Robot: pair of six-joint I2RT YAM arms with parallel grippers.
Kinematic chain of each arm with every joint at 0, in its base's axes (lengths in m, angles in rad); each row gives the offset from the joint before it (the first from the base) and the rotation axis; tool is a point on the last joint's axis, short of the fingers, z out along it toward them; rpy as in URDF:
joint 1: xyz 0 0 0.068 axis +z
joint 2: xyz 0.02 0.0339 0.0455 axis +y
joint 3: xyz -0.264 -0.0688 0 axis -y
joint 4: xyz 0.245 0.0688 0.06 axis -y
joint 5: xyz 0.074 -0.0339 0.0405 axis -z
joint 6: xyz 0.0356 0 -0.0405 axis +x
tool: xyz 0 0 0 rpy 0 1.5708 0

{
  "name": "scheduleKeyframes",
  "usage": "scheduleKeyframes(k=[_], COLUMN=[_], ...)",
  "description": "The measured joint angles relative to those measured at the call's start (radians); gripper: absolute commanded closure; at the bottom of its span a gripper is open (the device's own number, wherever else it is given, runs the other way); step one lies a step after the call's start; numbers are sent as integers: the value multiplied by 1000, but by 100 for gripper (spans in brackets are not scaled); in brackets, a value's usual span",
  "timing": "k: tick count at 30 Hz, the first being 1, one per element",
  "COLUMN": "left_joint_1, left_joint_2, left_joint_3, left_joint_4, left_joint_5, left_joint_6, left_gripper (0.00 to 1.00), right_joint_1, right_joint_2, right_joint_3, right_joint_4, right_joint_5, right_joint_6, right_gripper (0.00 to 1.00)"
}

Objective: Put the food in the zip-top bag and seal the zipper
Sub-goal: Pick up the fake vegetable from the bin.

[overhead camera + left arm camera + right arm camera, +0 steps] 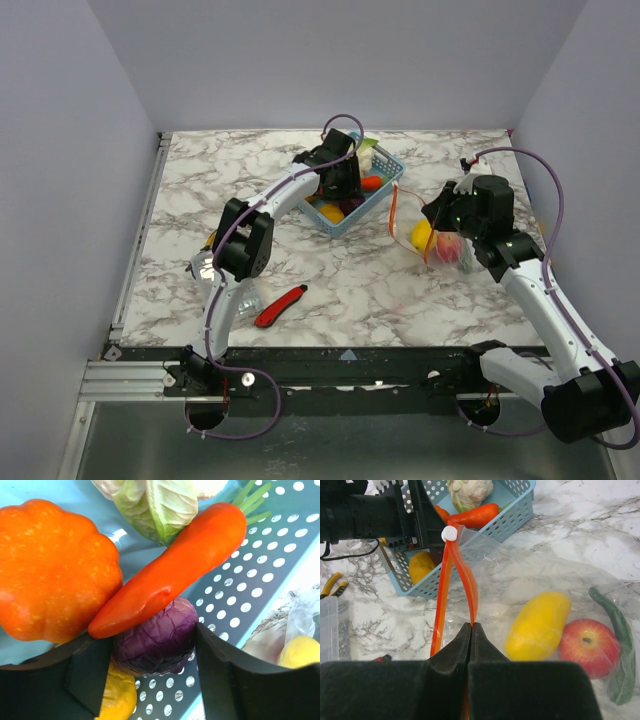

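Right gripper (471,626) clamped on zipper (441,600); yellow fruit (537,625), red apple (587,641) inside zip-top bag (520,575).

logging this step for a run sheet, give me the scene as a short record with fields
left gripper: inside the blue basket, jaws either side of the purple cabbage; firm grip unclear
right gripper: shut on the zipper at the mouth of the zip-top bag
in bag: yellow mango, red apple, green pod
in basket: orange pumpkin, carrot, purple cabbage, yellow piece, pale leafy vegetable
bag mouth: open, not sealed
on table: red utility knife
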Motion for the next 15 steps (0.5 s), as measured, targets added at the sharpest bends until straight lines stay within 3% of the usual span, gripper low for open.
scheduleKeyframes(k=[5,15], left_joint_1=[0,2], left_joint_2=[0,-94], left_joint_3=[1,-82], left_joint_4=[0,0], left_joint_5=[2,18], left_joint_6=[-4,40], left_gripper=[72,86], right_joint_1=[0,0], right_joint_2=[-4,-19], right_joint_3=[-1,-3], right_joint_4=[-1,0], right_joint_5=[1,8], right_joint_6=[0,0], right_gripper=[100,100])
